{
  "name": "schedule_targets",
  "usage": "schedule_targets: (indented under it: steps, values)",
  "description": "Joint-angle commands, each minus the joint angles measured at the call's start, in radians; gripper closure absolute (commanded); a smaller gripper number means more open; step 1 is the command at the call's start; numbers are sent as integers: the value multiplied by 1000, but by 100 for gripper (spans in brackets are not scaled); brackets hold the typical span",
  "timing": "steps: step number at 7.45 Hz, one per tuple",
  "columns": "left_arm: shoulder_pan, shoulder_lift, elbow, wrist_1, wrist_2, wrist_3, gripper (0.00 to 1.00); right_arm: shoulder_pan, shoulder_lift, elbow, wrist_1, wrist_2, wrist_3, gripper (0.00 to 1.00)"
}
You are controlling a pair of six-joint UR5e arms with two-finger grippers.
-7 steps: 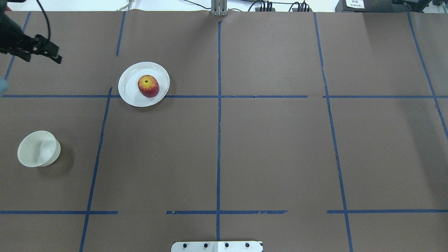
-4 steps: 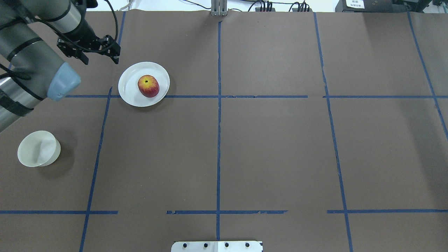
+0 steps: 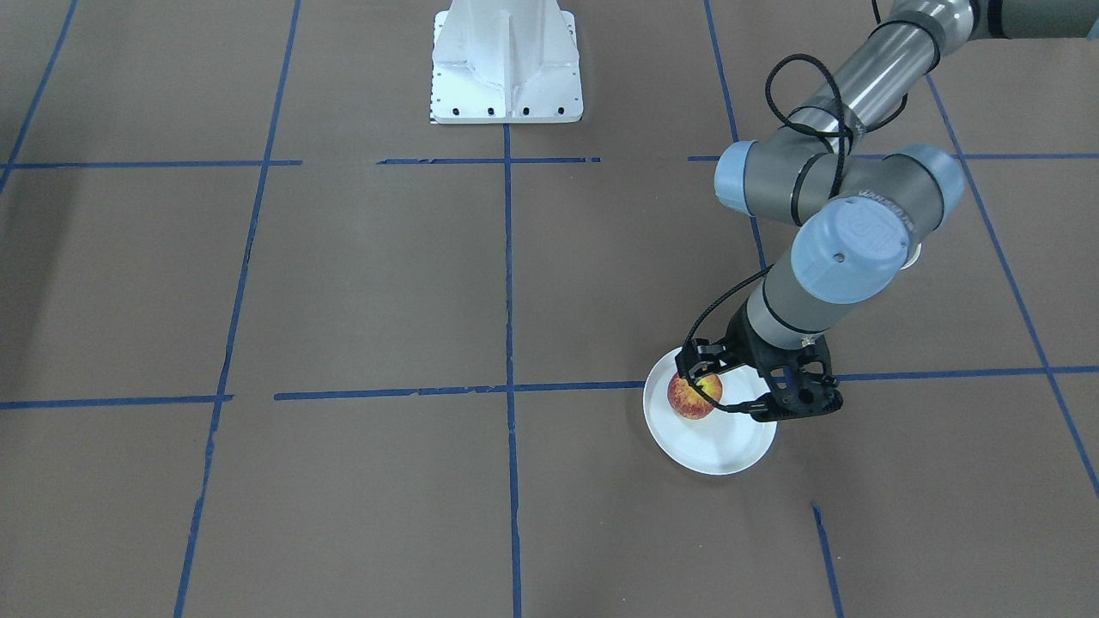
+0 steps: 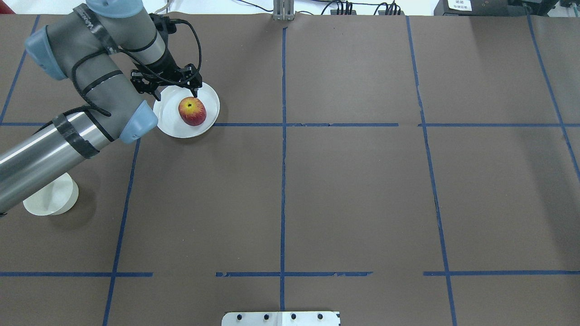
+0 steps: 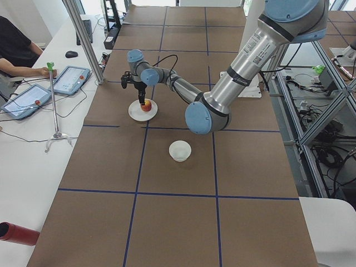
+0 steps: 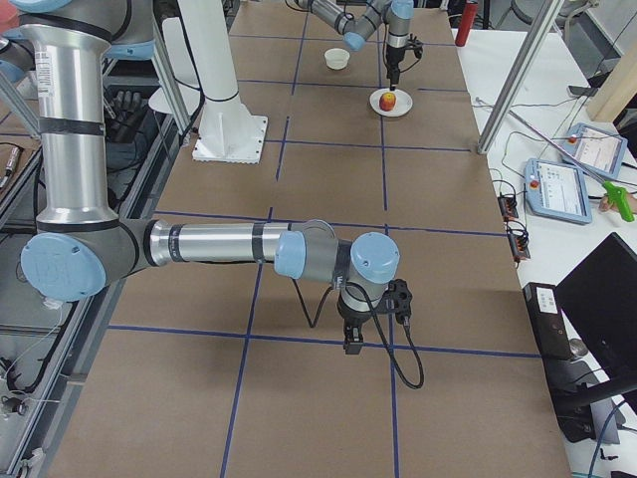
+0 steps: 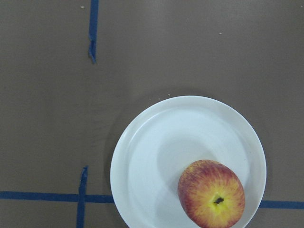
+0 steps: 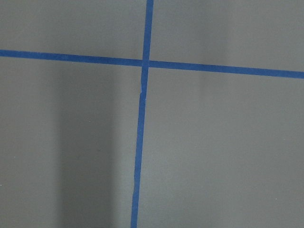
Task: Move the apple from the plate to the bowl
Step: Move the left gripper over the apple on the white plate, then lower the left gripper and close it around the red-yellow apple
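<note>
The apple lies on the plate, a little off the middle toward 4 o'clock in the overhead view, with its stem dimple facing up. The bowl stands well apart, at about 8 o'clock from the plate, partly under the left arm. Your left gripper hangs over the plate's 12 o'clock edge with its fingers spread wide and nothing between them. One of them shows just at 12 o'clock of the apple. So I judge that the step is the approach for the grasp, and the carrying is all to do.

To do it well, first bring the gripper toward 5 o'clock until the apple sits midway between the fingers; the left wrist view shows the apple low and to the right, not centred. Then go straight down, so that no finger pushes the round apple and makes it roll on the smooth plate. Stop before the fingertips touch the plate, and pinch at the widest part.

The right gripper is far away over the table; I cannot tell if it is spread or pressed together.
</note>
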Motion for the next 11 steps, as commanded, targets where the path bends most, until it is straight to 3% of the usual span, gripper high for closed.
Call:
schedule_targets:
  steps: [1, 7, 8, 9, 11]
  values:
    - [22, -19, 102, -110, 25, -39, 0, 0, 0, 0, 0, 0, 0, 0]
    - [69, -19, 113, -120, 26, -59, 0, 0, 0, 0, 0, 0, 0, 0]
    - [69, -16, 112, -120, 26, -59, 2, 0, 0, 0, 0, 0, 0, 0]
    - [65, -15, 113, -123, 26, -59, 12, 0, 0, 0, 0, 0, 0, 0]
    - [48, -13, 113, -124, 28, -59, 14, 0, 0, 0, 0, 0, 0, 0]
